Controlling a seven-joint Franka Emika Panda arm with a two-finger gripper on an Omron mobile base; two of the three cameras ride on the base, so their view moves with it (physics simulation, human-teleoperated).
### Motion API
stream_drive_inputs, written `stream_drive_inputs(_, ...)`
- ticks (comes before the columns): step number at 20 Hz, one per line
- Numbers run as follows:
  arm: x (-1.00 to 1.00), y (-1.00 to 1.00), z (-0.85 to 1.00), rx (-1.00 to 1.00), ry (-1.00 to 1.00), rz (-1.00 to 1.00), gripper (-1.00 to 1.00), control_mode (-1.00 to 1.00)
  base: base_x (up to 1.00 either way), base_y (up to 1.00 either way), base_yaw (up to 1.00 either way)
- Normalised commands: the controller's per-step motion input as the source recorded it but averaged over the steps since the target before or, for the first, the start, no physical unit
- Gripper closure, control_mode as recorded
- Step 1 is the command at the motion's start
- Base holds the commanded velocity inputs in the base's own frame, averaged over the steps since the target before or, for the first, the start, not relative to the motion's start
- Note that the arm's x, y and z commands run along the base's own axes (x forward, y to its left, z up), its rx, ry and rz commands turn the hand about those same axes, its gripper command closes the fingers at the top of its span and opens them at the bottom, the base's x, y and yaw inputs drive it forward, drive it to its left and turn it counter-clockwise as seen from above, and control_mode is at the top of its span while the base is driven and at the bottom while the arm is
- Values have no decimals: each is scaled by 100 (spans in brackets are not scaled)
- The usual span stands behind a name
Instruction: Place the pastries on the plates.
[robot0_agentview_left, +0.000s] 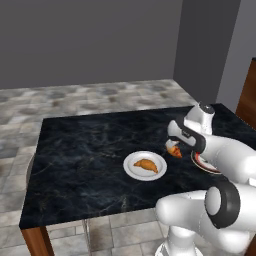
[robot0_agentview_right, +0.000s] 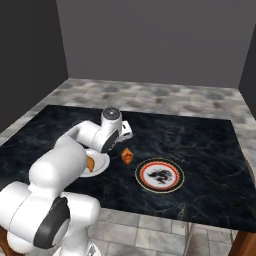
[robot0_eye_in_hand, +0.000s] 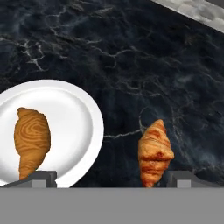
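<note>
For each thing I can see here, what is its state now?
White plate: holds one croissant.
First croissant: lies on the white plate.
Second croissant: on the table, between the plates.
Patterned plate: no pastry on it.
Gripper: open, holding nothing.

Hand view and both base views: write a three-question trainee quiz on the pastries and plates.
1. True or false: the white plate already holds a croissant.
2. Where is the second croissant?
A. on the patterned plate
B. on the dark table, between the two plates
C. on the floor
3. Fill in: in the hand view, the gripper has its jaws ____, one fingertip at each side of the second croissant.

Key: 1 true; 2 B; 3 open.
</note>
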Motion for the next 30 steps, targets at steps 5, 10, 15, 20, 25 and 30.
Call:
stream_drive_inputs(5,14,-3,0,3,9,0,-100,-100,0,0,0)
stream_drive_inputs(10,9,-5,-6,0,2,0,-100,-100,0,0,0)
stream_drive_inputs(15,0,-13,-15,0,0,0,-100,-100,0,0,0)
stream_drive_inputs(20,2,-13,-16,0,0,0,-100,-100,0,0,0)
stream_drive_inputs(25,7,-8,-16,0,0,0,-100,-100,0,0,0)
stream_drive_inputs(30,9,-10,-19,0,0,0,-100,-100,0,0,0)
